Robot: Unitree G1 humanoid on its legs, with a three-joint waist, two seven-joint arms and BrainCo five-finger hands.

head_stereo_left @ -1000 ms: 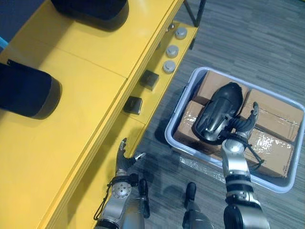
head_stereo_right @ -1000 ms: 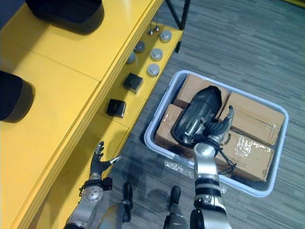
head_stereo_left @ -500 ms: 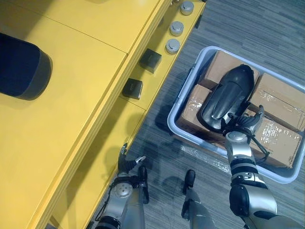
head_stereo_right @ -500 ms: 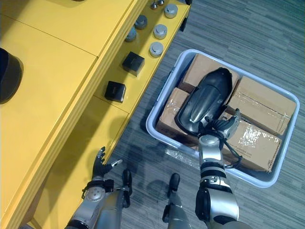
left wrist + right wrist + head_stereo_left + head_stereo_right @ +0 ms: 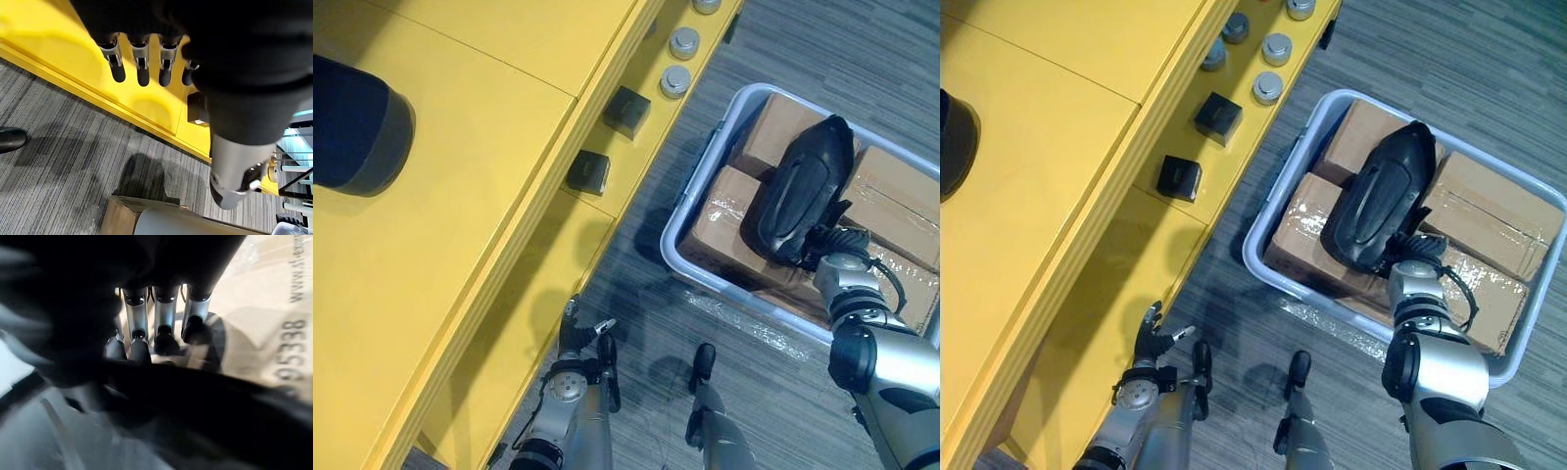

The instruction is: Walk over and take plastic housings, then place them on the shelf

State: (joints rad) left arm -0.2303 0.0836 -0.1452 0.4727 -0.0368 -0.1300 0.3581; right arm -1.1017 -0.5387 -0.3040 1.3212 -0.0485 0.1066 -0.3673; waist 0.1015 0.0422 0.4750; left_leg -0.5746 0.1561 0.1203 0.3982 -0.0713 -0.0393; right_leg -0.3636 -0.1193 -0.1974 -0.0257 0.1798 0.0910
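Observation:
A black plastic housing [image 5: 800,196] lies tilted on cardboard boxes [image 5: 1484,201] inside a pale grey bin [image 5: 1258,257] on the floor. My right hand [image 5: 837,262] is at the housing's near end. In the right wrist view its fingers [image 5: 164,323] curl over the housing's [image 5: 195,401] dark rim. My left hand [image 5: 576,328] hangs open low beside the yellow shelf [image 5: 460,196], its fingers [image 5: 142,68] straight and holding nothing. Another dark housing [image 5: 357,122] sits on the shelf's top at the far left.
Two small black blocks [image 5: 588,172] and several silver cylinders [image 5: 675,80] stand on the shelf's lower ledge, close to the bin's left rim. A strip of grey carpet [image 5: 646,294] separates the shelf and the bin.
My right hand's fingers are curling shut round the housing's near rim, and the housing has tipped and turned on the boxes. The camera has shifted. The left hand stays open but has moved lower.

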